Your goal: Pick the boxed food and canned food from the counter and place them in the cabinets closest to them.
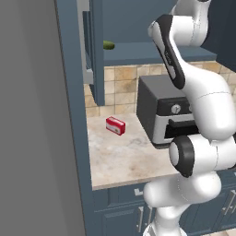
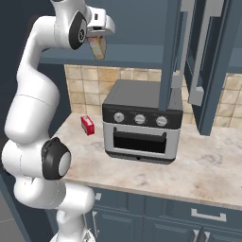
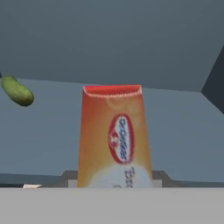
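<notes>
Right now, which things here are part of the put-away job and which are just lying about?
Job:
carton, held up in the hand at the shelf
cabinet shelf
counter

Lying about:
toaster oven
small red box on the counter
green pickle-like thing on the shelf

Hand view: boxed food (image 3: 114, 138) front has a red-rimmed oval logo with dark blue script on white, running sideways in frame. Looks like a brand mark, letters too blurred to read for sure. Below the oval, a few brownish letters on the pale patch, cut off at the bottom, unreadable.

Small red box (image 1: 115, 125) near the counter's (image 1: 124, 159) left end: white label, print too small to read.

Toaster oven (image 2: 142, 124): three knobs, no legible markings.
</notes>
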{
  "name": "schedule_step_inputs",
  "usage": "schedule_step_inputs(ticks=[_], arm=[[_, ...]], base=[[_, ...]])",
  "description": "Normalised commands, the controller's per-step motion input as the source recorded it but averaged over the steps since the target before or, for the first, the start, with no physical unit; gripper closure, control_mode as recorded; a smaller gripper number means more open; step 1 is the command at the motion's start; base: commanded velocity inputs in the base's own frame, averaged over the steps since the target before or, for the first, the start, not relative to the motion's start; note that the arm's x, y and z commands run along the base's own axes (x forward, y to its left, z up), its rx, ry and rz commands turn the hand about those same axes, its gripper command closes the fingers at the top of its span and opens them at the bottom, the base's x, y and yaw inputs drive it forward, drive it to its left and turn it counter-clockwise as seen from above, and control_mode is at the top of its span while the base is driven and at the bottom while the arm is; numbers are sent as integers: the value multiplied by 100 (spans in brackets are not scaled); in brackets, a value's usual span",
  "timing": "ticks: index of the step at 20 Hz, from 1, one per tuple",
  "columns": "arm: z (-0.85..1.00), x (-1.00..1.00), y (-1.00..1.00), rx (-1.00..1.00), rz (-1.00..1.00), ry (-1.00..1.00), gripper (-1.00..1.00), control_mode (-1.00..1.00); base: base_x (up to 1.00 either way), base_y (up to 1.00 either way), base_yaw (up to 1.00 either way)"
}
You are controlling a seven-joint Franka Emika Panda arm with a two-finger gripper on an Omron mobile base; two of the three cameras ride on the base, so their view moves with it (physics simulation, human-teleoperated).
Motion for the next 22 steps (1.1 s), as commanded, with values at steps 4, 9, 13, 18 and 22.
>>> schedule_step_inputs(ticks=[4, 9, 13, 18, 22], arm=[[0, 14, -1, 1, -1, 0, 100, -100], [0, 20, 0, 2, -1, 0, 100, -100], [0, 26, 0, 2, -1, 0, 100, -100], [0, 26, 0, 2, -1, 0, 100, -100], [0, 23, 0, 1, -1, 0, 100, -100]], base=[[0, 0, 0], [0, 0, 0], [0, 0, 0], [0, 0, 0], [0, 0, 0]])
